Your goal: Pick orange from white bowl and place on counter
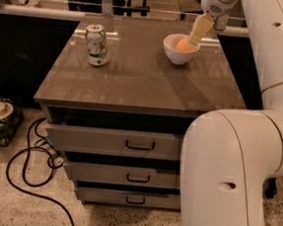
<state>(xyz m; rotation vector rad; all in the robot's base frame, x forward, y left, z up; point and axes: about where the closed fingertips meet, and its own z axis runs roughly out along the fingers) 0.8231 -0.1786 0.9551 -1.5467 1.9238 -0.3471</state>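
I see the white bowl [172, 54] on the counter [134, 79] holding the orange [182, 46], small, round, matte-skinned. The gripper [193, 40] is above the bowl at the orange's right side; I can't tell its grip.

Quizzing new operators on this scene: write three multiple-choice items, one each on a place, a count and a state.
1. The soda can is: A upright; B tipped over; C crushed.
2. The drawers number: A two; B three; C five.
3. The orange lies: A in the white bowl; B beside the can; C in a drawer.
Key: 1 A, it stands on the counter; 2 B, three handled fronts; 3 A, it sits in the bowl, the gripper just above it at the right rim.
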